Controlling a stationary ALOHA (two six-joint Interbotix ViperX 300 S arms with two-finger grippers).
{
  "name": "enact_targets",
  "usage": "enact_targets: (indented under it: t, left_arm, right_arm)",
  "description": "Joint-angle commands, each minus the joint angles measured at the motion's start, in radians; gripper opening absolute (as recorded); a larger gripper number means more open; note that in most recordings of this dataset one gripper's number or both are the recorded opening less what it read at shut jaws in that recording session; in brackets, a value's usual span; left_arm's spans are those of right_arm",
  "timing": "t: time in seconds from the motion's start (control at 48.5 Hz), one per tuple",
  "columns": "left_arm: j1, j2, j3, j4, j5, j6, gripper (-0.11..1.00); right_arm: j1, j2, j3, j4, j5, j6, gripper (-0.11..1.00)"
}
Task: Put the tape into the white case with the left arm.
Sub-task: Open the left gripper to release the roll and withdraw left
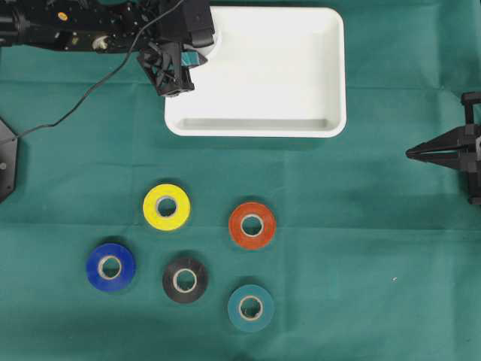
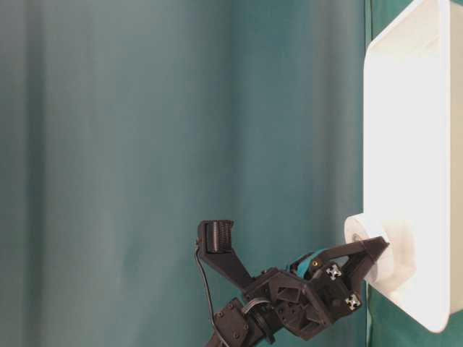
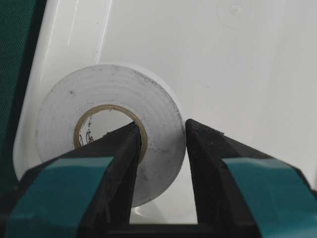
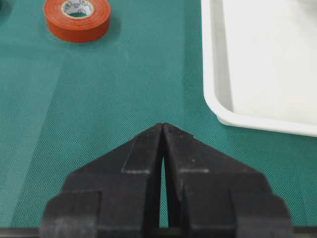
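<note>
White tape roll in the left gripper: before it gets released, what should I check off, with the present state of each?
1. Grip: left gripper is shut on the white tape roll, one finger through the core, one outside the wall. Ok.
2. Roll over the white case: left wrist view shows it above the tray floor at the corner. Ok.
3. Roll resting on the floor or held above it: cannot tell.
4. Drop spot: the case floor around the roll is bare. Ok.
5. Right gripper shut and parked at the table's right side, away from the case. Ok.
6. Yellow, orange, blue, black and teal rolls lie outside the case. Ok.
</note>
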Motion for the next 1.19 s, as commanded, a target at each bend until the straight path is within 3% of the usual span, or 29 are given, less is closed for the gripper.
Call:
enact_targets:
  t: [0.0,0.227,0.391,0.494,0.844,1.174]
  left_arm:
    - [0.002,-0.014,-0.023,0.002,-0.009,-0.002,0.27]
    - [-0.006,-0.014,-0.020,0.002,-0.012,0.000,0.31]
    - [-0.020,-0.020,-0.017,0.002,-0.014,0.000,0.80]
    - [-0.023,-0.025,-0.018,0.002,-0.014,0.000,0.98]
    - [-0.041,-0.077,0.012,0.000,-0.003,-0.006,0.97]
    - [-0.144,-0.258,0.135,-0.003,-0.002,-0.012,0.97]
  right_arm:
    - [-0.002,0.006,-0.011,-0.002,-0.009,0.002,-0.09]
    - [-0.002,0.008,-0.011,-0.002,-0.009,0.002,-0.09]
    - [-0.002,0.008,-0.011,-0.002,-0.011,0.002,-0.09]
    - [-0.002,0.006,-0.011,-0.002,-0.009,0.002,-0.09]
    - [-0.002,0.006,-0.011,-0.002,-0.009,0.002,-0.09]
    - [-0.002,0.003,-0.008,-0.002,-0.011,0.002,-0.09]
